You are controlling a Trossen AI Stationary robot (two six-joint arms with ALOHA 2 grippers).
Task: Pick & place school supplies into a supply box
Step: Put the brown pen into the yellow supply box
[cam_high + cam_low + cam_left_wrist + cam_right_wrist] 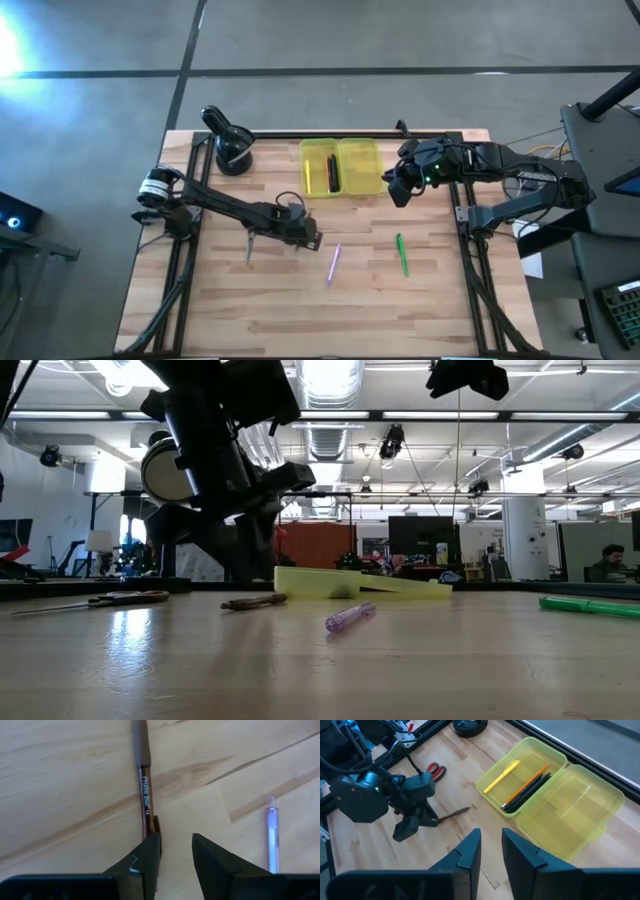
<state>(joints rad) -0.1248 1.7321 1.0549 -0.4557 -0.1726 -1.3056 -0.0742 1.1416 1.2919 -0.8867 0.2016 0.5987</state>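
The left claw is down at the desk, fingers parted by a narrow gap and gripping nothing: the brown pen lies on the desk below, under the tip of one finger, not between the two. If it closes as it stands, it will likely pinch air above the pen; the purple pen lies near the other finger. The claw needs a small shift sideways and down first. Open wood lies around both pens, and the green pen is well apart. The red-handled scissors lie beyond the left arm. The right claw hovers by the supply box, slightly open and empty; both arms heading for the box, which already holds several pens, could crowd there.
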